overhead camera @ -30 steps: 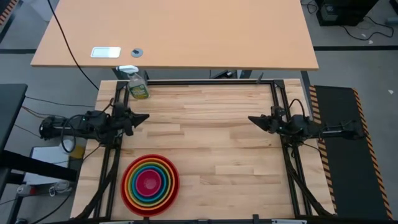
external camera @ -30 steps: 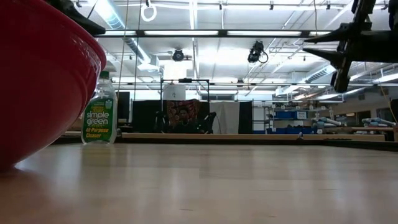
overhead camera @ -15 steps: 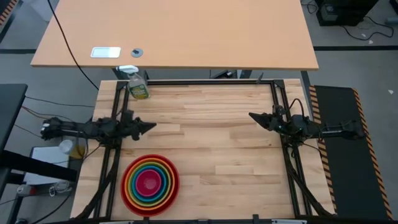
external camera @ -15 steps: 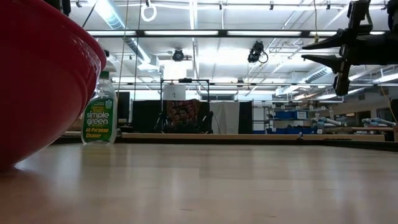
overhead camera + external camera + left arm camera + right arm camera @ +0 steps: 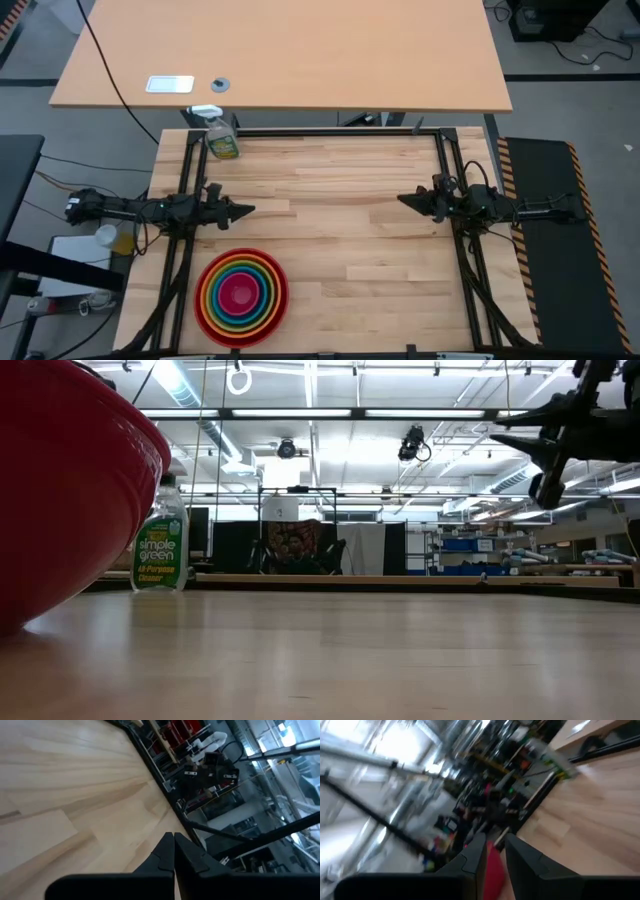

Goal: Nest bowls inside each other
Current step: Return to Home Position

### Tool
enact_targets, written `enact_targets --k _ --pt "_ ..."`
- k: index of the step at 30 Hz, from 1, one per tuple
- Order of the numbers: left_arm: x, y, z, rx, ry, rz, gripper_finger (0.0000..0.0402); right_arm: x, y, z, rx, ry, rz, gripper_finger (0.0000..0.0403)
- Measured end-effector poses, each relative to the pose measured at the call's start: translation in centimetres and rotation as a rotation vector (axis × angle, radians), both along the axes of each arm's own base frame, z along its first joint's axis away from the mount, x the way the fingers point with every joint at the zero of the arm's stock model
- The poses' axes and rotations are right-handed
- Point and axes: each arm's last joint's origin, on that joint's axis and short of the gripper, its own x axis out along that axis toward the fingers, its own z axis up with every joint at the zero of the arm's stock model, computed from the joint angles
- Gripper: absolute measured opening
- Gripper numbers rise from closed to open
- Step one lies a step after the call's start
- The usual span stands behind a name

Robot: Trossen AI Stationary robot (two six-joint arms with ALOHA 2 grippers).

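Note:
The bowls stand nested in one stack near the table's front left: red outermost, then orange, yellow, green, blue, and magenta-pink in the middle. The red bowl's wall fills the left of the low view, and its bottom rests on the table. My left gripper hovers shut beyond the stack, pointing level toward the table's right; its fingers lie together. My right gripper hovers at the right side, pointing level toward the left, with a small gap between its fingers and nothing in it.
A yellow-green spray bottle stands upright at the table's far left corner and also shows in the low view. Black frame rails run along the left and right edges. The wooden table top lies bare between the two grippers.
My left gripper has sunk toward the table, rolling a little about its own line, and stays shut. My right gripper has turned slightly in place. The stack of bowls has not moved.

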Motion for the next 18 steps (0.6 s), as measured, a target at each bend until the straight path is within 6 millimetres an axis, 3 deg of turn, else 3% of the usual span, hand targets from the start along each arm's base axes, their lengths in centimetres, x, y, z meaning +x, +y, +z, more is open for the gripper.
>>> enact_targets --k 5,7,9,12,15,18 --pt "0.0 0.0 -0.1 0.093 0.027 -0.014 0.0004 0.0 0.5 -0.1 -0.192 0.021 0.136 0.0081" --pt "0.1 -0.1 -0.2 0.334 0.078 -0.046 0.0004 0.1 0.8 -0.4 -0.382 0.053 0.225 0.0081" --pt "0.1 -0.1 -0.3 0.73 0.164 -0.091 0.0004 0.1 1.1 -0.9 -0.558 0.074 0.313 0.0081" --pt "0.2 -0.1 -0.3 1.196 0.255 -0.146 0.0004 0.1 1.3 -1.1 -0.701 0.066 0.372 0.008" --pt "0.2 -0.1 -0.4 1.453 0.301 -0.175 0.0004 0.1 1.3 -1.1 -0.721 0.062 0.383 0.008" --pt "0.2 -0.1 -0.4 1.543 0.316 -0.184 0.0004 0.1 1.3 -1.1 -0.695 0.064 0.386 0.008"
